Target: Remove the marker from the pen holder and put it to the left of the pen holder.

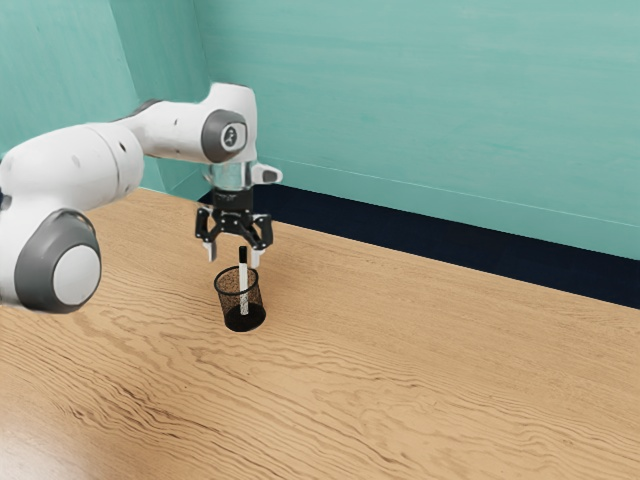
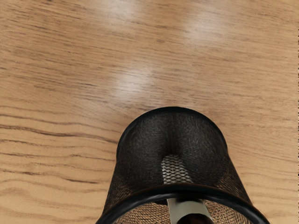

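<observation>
My gripper [image 1: 234, 256] is open above the pen holder, its two fingertips apart at about the height of the marker's black cap. The white marker [image 1: 243, 275] with its black top end stands nearly upright in the black mesh pen holder [image 1: 255, 297], its upper part rising above the rim. Seen from the hand, the pen holder [image 2: 140, 149] lies below, and the marker [image 2: 183, 208] crosses its rim with the dark end nearest the camera. Whether a finger touches the marker cannot be told.
The pen holder stands on a wooden table [image 1: 400, 360] whose bare surface extends around it. Behind the table's far edge are a dark strip [image 1: 420, 245] and a teal wall [image 1: 430, 110].
</observation>
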Controlling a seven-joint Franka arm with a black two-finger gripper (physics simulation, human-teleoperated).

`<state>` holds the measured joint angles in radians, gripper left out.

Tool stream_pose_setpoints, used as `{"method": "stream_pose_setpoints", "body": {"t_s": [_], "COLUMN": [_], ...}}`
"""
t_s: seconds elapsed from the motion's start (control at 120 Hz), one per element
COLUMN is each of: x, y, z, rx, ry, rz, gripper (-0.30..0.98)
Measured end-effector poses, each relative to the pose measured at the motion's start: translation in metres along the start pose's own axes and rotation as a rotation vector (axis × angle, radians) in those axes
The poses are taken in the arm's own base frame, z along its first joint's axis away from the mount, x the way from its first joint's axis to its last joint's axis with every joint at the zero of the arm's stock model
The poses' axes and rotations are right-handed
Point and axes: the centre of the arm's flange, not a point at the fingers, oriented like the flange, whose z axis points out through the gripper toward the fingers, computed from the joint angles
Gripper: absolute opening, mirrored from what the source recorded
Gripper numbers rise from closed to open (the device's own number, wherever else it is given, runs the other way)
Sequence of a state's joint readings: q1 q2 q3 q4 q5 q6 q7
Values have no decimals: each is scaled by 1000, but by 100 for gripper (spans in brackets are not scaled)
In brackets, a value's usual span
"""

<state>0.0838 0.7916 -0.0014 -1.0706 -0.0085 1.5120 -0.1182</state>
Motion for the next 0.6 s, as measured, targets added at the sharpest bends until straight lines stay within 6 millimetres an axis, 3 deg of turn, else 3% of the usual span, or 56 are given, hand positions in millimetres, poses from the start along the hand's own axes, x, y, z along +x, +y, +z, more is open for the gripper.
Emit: {"method": "stream_pose_setpoints", "body": {"t_s": [0.2,0.433,0.6], "x": [4,6,6], "y": [5,7,7], "z": [-6,-7,-10], "rx": [-10,-14,-16], "ry": [34,49,59], "rz": [7,7,7], "gripper": [67,18,1]}}
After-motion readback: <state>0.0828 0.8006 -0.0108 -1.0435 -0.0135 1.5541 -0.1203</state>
